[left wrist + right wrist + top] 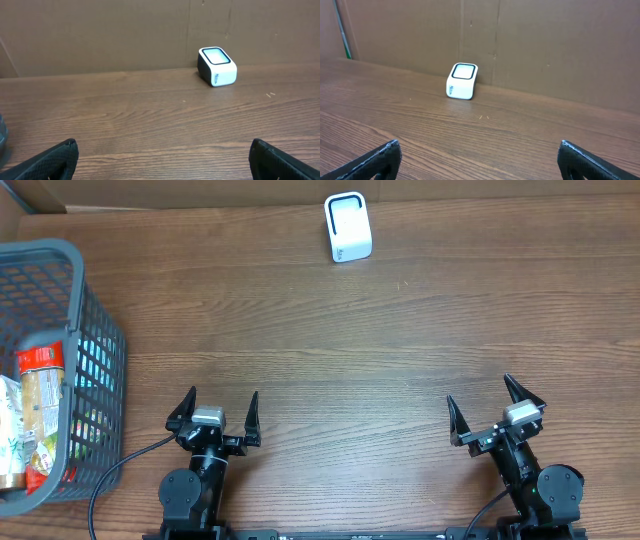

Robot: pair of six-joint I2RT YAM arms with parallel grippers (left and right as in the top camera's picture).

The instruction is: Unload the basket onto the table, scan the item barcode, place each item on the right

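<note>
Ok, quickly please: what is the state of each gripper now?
Left gripper: open, holding nothing.
Right gripper: open, holding nothing.

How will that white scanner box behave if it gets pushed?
The white scanner looks boxy with a flat base, so it would probably slide rather than roll. It seems to be plastic and likely light, so a nudge may shift it on the smooth table.

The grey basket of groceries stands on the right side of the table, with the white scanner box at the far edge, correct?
No: the overhead view shows the grey basket on the left side of the table. The white scanner box is indeed at the far edge.
</note>
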